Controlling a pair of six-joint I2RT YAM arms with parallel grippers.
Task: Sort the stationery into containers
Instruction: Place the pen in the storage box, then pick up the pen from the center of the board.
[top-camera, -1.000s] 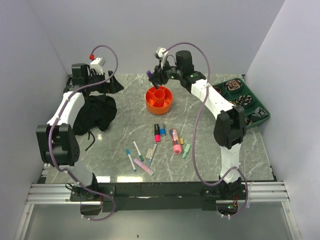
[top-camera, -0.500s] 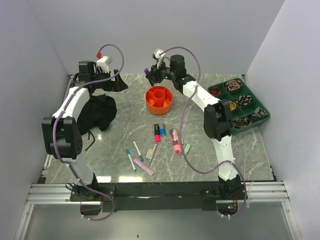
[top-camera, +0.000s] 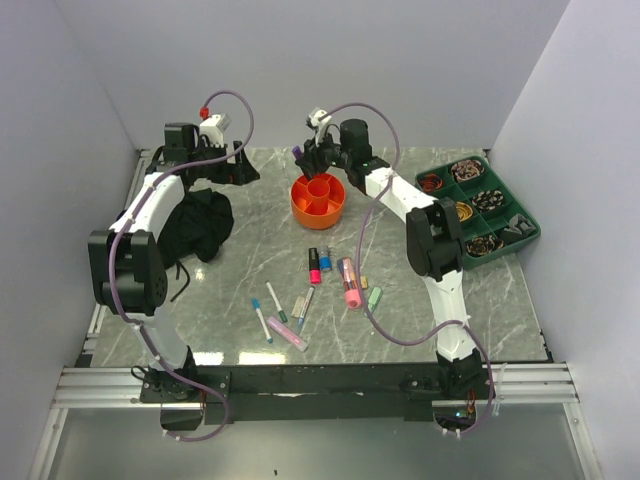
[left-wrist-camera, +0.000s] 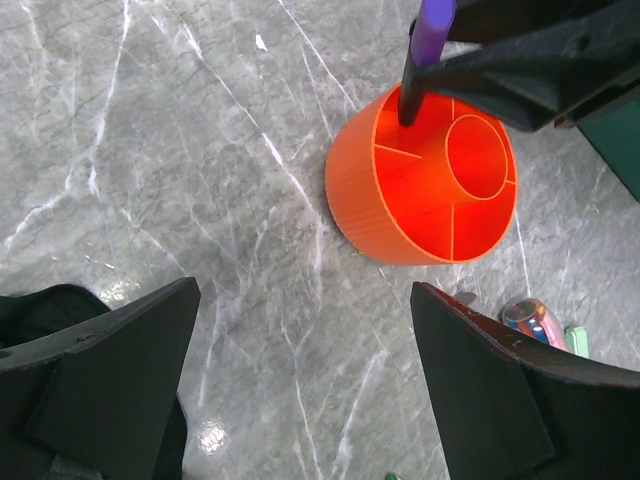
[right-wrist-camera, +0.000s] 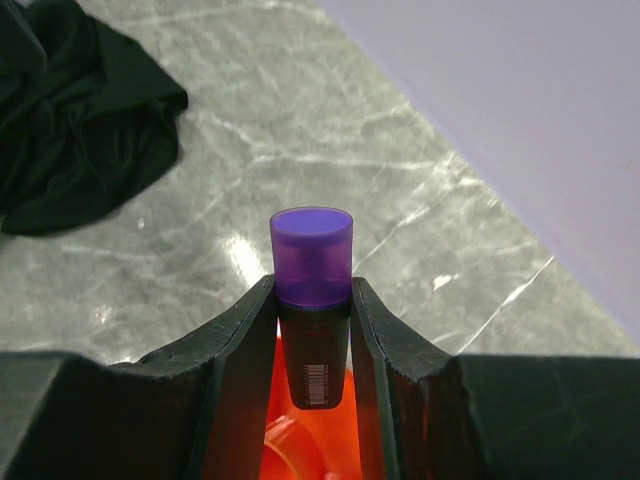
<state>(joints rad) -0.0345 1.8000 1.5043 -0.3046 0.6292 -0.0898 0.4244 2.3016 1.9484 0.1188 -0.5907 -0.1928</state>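
Grey marble with thin white veins across the counter (top-camera: 430, 300). Bright orange, finely ribbed on the outside, for the round holder (left-wrist-camera: 380, 210). Translucent purple cap over a black body with a small white barcode label on the marker (right-wrist-camera: 311, 250). Matte black on the right end effector (right-wrist-camera: 311, 300) and the left end effector (left-wrist-camera: 310, 370). Plain black for the cloth (top-camera: 195, 222). Dark green for the tray (top-camera: 530, 232). Among the loose pieces: hot pink and black on a pink pen (top-camera: 314, 266), blue on a short blue pen (top-camera: 326, 260), pale green on an eraser (top-camera: 374, 297), white with teal tips on a thin white pen (top-camera: 262, 320), pale pink-lilac on a highlighter (top-camera: 290, 335). White shells with black joints on the arms (top-camera: 150, 205).
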